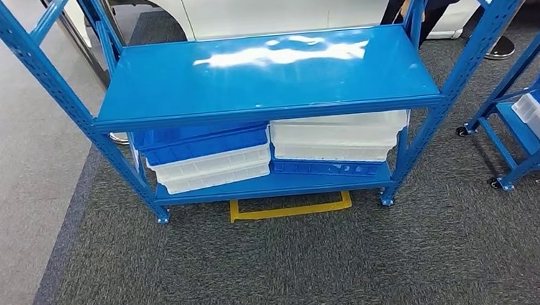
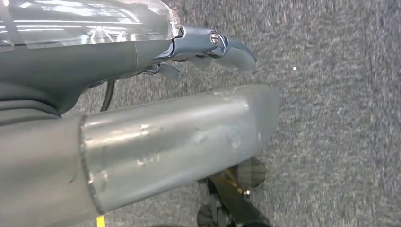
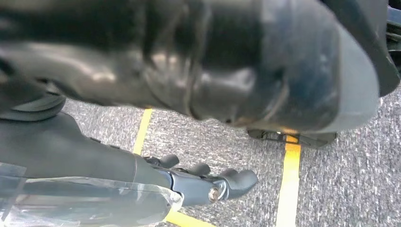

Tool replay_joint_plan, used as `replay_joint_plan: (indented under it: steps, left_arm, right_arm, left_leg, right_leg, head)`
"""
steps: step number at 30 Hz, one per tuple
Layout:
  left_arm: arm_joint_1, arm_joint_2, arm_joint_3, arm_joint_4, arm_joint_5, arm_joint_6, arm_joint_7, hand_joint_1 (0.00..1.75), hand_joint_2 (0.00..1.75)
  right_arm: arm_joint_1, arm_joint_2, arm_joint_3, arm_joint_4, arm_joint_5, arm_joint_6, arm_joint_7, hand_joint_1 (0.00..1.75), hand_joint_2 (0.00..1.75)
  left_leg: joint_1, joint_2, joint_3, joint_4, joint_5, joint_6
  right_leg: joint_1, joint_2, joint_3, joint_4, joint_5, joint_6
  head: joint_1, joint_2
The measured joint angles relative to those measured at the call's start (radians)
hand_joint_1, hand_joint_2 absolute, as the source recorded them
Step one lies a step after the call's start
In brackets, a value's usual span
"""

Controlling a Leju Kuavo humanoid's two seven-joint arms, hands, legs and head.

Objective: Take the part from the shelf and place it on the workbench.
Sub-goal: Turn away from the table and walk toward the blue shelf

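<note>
Cannot tell where the part lies, probably down inside one of the bins, hidden by their walls. Top board of the blue shelf (image 1: 262, 74) bare and glossy. On the lower level, a blue bin (image 1: 201, 139) nested on white ones at the left and a stack of white bins (image 1: 338, 137) on a flat blue one at the right, stacked that way to save room. Shelf parked just behind a yellow floor marking (image 1: 289, 210), likely its station.

Left robot hand (image 2: 179, 52) hanging over grey carpet, fingers loosely extended, nothing in it. Right robot hand (image 3: 198, 184) likewise low at the side near yellow tape, fingers relaxed and empty. Both seemingly idle, with no reach begun and nothing yet taken for the desk. Second blue rack (image 1: 537, 112) off to the right.
</note>
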Motion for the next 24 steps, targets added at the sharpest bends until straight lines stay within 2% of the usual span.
replay_joint_plan:
  steps: [2, 3, 4, 6, 7, 8, 9, 10, 11, 12, 13, 14, 16, 17, 18, 19, 20, 22, 23, 24]
  left_arm:
    - [0.0, 0.0, 0.0, 0.0, -0.001, 0.001, 0.001, 0.0, 0.0]
    - [0.0, -0.001, 0.0, 0.0, -0.001, 0.001, 0.001, 0.0, 0.0]
    - [-0.001, -0.001, 0.0, 0.0, -0.001, 0.002, 0.001, 0.0, 0.0]
    - [-0.001, -0.002, 0.0, 0.0, -0.001, 0.003, 0.001, 0.0, 0.0]
    - [0.0, -0.002, 0.0, 0.0, -0.001, 0.003, 0.001, 0.0, 0.0]
    - [0.002, -0.002, 0.0, 0.0, -0.001, 0.003, 0.001, 0.0, 0.0]
    - [0.004, -0.002, 0.0, 0.0, -0.001, 0.003, 0.001, 0.0, 0.0]
    - [0.005, -0.002, 0.0, 0.0, -0.001, 0.003, 0.001, 0.0, 0.0]
    - [0.006, -0.002, 0.0, 0.0, -0.001, 0.003, 0.001, 0.0, 0.0]
    - [0.007, -0.001, 0.0, 0.0, -0.001, 0.003, 0.001, 0.0, 0.0]
    - [0.007, -0.001, 0.0, 0.0, -0.001, 0.003, 0.001, 0.0, 0.0]
    - [0.007, 0.0, 0.0, 0.0, -0.001, 0.003, 0.001, 0.0, 0.0]
    - [0.006, 0.0, 0.0, 0.0, -0.002, 0.003, 0.001, 0.0, 0.0]
    - [0.005, -0.001, 0.0, 0.0, -0.002, 0.003, 0.001, 0.0, 0.0]
    - [0.005, -0.002, 0.0, 0.0, -0.002, 0.003, 0.001, 0.0, 0.0]
    - [0.005, -0.003, 0.0, 0.0, -0.002, 0.003, 0.001, 0.0, 0.0]
    - [0.005, -0.004, 0.0, 0.0, -0.003, 0.004, 0.001, 0.0, 0.0]
    - [0.004, -0.006, 0.0, 0.0, -0.003, 0.004, 0.002, 0.0, 0.0]
    - [0.004, -0.007, 0.0, 0.0, -0.003, 0.004, 0.002, 0.0, 0.0]
    - [0.005, -0.008, 0.0, 0.0, -0.003, 0.004, 0.003, 0.0, 0.0]
  right_arm:
    - [0.0, 0.0, 0.0, 0.0, 0.0, 0.0, 0.0, 0.0, 0.0]
    - [0.001, 0.0, 0.0, 0.0, 0.0, 0.0, 0.0, 0.0, 0.0]
    - [0.002, 0.0, 0.0, 0.0, 0.0, 0.0, 0.0, 0.0, 0.0]
    - [0.003, 0.0, -0.001, 0.0, 0.0, 0.0, 0.0, 0.0, 0.0]
    - [0.003, 0.0, -0.001, 0.0, 0.0, 0.0, 0.0, 0.0, 0.0]
    - [0.004, 0.0, -0.002, 0.0, 0.001, 0.0, 0.0, 0.0, 0.0]
    - [0.005, 0.0, -0.003, 0.0, 0.001, 0.0, 0.0, 0.0, 0.0]
    - [0.005, 0.0, -0.004, 0.0, 0.001, 0.0, 0.0, 0.0, 0.0]
    - [0.007, 0.0, -0.004, 0.0, 0.001, 0.0, 0.0, 0.0, 0.0]
    - [0.007, 0.001, -0.005, 0.001, 0.002, 0.0, 0.0, 0.0, 0.0]
    - [0.006, 0.001, -0.006, 0.001, 0.002, 0.0, 0.0, 0.0, 0.0]
    - [0.005, 0.001, -0.007, 0.002, 0.002, 0.0, 0.0, 0.0, 0.0]
    - [0.0, 0.001, -0.007, 0.002, 0.002, 0.0, 0.0, 0.0, 0.0]
    - [-0.001, 0.001, -0.008, 0.002, 0.002, 0.0, 0.0, 0.0, 0.0]
    - [-0.003, 0.0, -0.008, 0.002, 0.002, 0.0, 0.0, 0.0, 0.0]
    - [-0.004, 0.0, -0.009, 0.002, 0.002, 0.0, 0.001, 0.0, 0.0]
    - [-0.004, -0.001, -0.01, 0.002, 0.003, 0.0, 0.001, 0.0, 0.0]
    - [-0.004, -0.002, -0.013, 0.002, 0.003, -0.001, 0.001, 0.0, 0.0]
    - [-0.003, -0.003, -0.014, 0.002, 0.003, -0.001, 0.002, 0.0, 0.0]
    - [-0.002, -0.004, -0.015, 0.002, 0.003, -0.001, 0.002, 0.0, 0.0]
  left_leg:
    - [0.003, 0.001, 0.004, 0.007, -0.008, -0.011]
    - [0.005, 0.004, -0.005, 0.032, -0.02, -0.015]
    - [0.006, 0.006, -0.027, 0.079, -0.041, -0.019]
    - [0.007, 0.009, -0.113, 0.225, -0.091, -0.024]
    - [0.007, 0.01, -0.157, 0.286, -0.1, -0.025]
    - [0.006, 0.01, -0.188, 0.315, -0.089, -0.024]
    - [0.006, 0.01, -0.199, 0.303, -0.055, -0.021]
    - [0.005, 0.01, -0.19, 0.25, -0.003, -0.015]
    - [0.002, 0.011, -0.172, 0.183, 0.046, -0.007]
    - [-0.002, 0.013, -0.152, 0.127, 0.078, 0.001]
    - [-0.007, 0.015, -0.134, 0.084, 0.089, 0.008]
    - [-0.011, 0.017, -0.123, 0.065, 0.083, 0.014]
    - [-0.013, 0.015, -0.103, 0.044, 0.061, 0.023]
    - [-0.011, 0.013, -0.09, 0.033, 0.057, 0.027]
    - [-0.008, 0.012, -0.073, 0.021, 0.053, 0.032]
    - [-0.006, 0.011, -0.056, 0.009, 0.049, 0.036]
    - [-0.004, 0.011, -0.04, 0.0, 0.042, 0.04]
    - [-0.004, 0.009, -0.012, -0.005, 0.022, 0.043]
    - [-0.003, 0.007, 0.004, -0.006, 0.009, 0.042]
    - [-0.003, 0.004, 0.022, -0.006, -0.004, 0.04]
  right_leg:
    - [-0.002, -0.001, 0.01, -0.006, -0.004, -0.014]
    - [-0.004, -0.003, 0.018, -0.01, -0.006, -0.021]
    - [-0.005, -0.005, 0.027, -0.014, -0.009, -0.027]
    - [-0.003, -0.008, 0.042, -0.016, -0.022, -0.034]
    - [-0.001, -0.008, 0.051, -0.016, -0.031, -0.035]
    - [0.0, -0.007, 0.062, -0.016, -0.041, -0.035]
    - [0.0, -0.007, 0.076, -0.016, -0.052, -0.034]
    - [0.001, -0.006, 0.091, -0.016, -0.064, -0.033]
    - [0.001, -0.006, 0.106, -0.017, -0.077, -0.031]
    - [0.002, -0.007, 0.118, -0.018, -0.089, -0.026]
    - [0.002, -0.007, 0.126, -0.019, -0.099, -0.02]
    - [0.002, -0.007, 0.134, -0.022, -0.105, -0.014]
    - [0.001, -0.008, 0.138, -0.011, -0.095, 0.002]
    - [0.0, -0.008, 0.129, 0.018, -0.08, 0.007]
    - [-0.001, -0.007, 0.103, 0.065, -0.064, 0.012]
    - [-0.002, -0.006, 0.065, 0.125, -0.06, 0.017]
    - [-0.003, -0.005, 0.02, 0.186, -0.073, 0.021]
    - [-0.005, -0.005, -0.065, 0.265, -0.137, 0.027]
    - [-0.005, -0.005, -0.093, 0.272, -0.165, 0.03]
    - [-0.006, -0.005, -0.11, 0.256, -0.173, 0.032]
  head:
    - [0.0, 0.0]
    - [0.0, 0.0]
    - [0.0, 0.0]
    - [0.0, 0.0]
    - [0.0, 0.0]
    - [0.0, 0.0]
    - [0.0, 0.0]
    - [0.0, 0.0]
    - [0.0, 0.0]
    - [0.0, 0.0]
    - [0.0, 0.0]
    - [-0.001, 0.0]
    - [-0.001, 0.0]
    - [-0.001, 0.0]
    - [0.0, 0.0]
    - [0.0, 0.0]
    - [0.0, 0.0]
    - [0.0, 0.0]
    - [0.0, 0.0]
    - [0.0, 0.0]
